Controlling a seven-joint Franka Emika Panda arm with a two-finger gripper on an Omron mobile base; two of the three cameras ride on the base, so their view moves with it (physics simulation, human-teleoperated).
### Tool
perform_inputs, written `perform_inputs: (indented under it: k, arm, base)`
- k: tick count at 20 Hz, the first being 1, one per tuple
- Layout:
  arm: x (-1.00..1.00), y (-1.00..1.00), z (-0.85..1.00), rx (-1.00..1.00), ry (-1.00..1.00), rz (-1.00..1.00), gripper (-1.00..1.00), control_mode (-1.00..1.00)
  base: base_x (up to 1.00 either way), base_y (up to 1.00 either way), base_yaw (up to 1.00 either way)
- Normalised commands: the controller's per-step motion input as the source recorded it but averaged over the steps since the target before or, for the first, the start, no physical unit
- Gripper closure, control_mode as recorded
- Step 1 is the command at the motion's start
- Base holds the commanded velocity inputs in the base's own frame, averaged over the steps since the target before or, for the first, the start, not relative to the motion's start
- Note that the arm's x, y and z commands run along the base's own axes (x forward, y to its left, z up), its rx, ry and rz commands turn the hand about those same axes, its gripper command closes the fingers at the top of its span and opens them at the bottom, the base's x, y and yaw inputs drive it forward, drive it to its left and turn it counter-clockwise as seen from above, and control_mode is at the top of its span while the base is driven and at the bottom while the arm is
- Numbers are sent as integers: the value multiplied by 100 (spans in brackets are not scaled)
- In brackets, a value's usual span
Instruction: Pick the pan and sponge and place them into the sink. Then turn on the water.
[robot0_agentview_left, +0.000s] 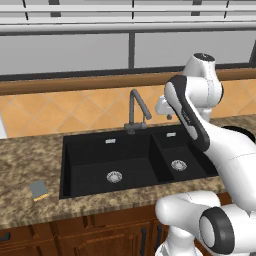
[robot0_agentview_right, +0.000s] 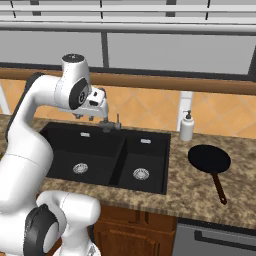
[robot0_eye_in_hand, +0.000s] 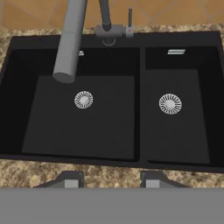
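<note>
Black frying pan sits on the counter right of the sink, sponge on its left; the empty, partly parted gripper above the basins should swing right, lower squarely and close on the pan's handle.

A matte black sink is set in speckled brown granite counter. The sponge is coloured yellow and grey-blue, the pan black.

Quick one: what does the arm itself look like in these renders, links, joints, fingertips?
The arm is glossy white with rounded links and dark grey to black joint bands and caps. The hand is white. The gripper shows two small dark grey finger tips with lighter pads. No cables are visible.
</note>
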Motion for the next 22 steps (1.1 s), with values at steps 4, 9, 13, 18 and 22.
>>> perform_inputs:
  k: [4,9,13,18,22]
  arm:
    - [0,0,0,0,2,0,-100,-100]
    - [-6,-3,-11,0,9,-1,-100,-100]
    - [-4,-65,-13,0,4,0,-100,-100]
    - [-5,-96,-19,0,7,0,-100,-100]
    - [-4,-100,-22,0,4,0,-100,-100]
  base:
    - [0,0,0]
    - [0,0,0]
    - [0,0,0]
    - [0,0,0]
    - [0,0,0]
